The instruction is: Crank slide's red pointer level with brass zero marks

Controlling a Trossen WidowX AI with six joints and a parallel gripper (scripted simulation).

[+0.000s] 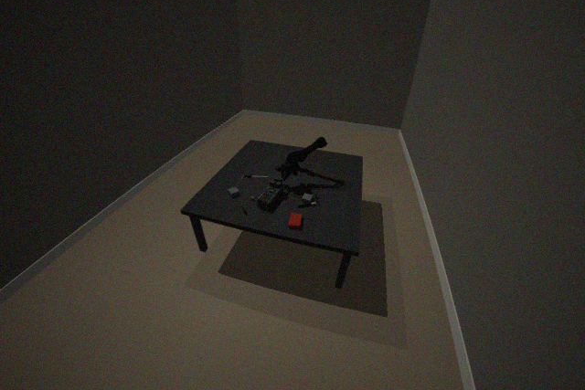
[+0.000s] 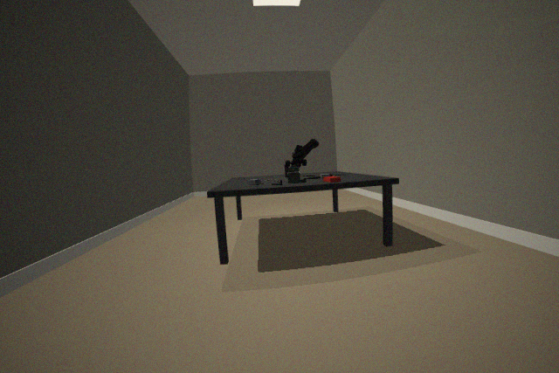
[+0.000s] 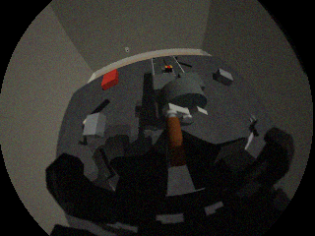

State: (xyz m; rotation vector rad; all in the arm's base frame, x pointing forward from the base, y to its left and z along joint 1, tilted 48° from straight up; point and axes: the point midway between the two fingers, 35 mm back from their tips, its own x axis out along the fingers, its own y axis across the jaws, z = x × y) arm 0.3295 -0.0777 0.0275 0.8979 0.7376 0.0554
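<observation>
The machine (image 1: 270,199) (image 2: 293,176) (image 3: 183,92) is a dark grey body near the middle of the table, with a round grey drum in the wrist view. Its crank handle (image 3: 174,129) is an orange grip on a pale metal arm. My gripper (image 3: 171,132) is open; its black fingers are wide apart on either side of the orange handle. In the top and exterior views the fingers are too dark to make out. A tiny red-orange spot (image 3: 168,68) beyond the drum looks like the pointer. The brass marks cannot be made out, so its level against them cannot be told.
A red block (image 1: 295,220) (image 2: 331,178) (image 3: 110,79) lies toward the table's front edge. One grey block (image 1: 308,197) (image 3: 94,125) and a second grey block (image 1: 233,192) (image 3: 224,76) lie on opposite sides of the machine. A thin tool (image 1: 259,176) (image 3: 250,140) lies beside the arm.
</observation>
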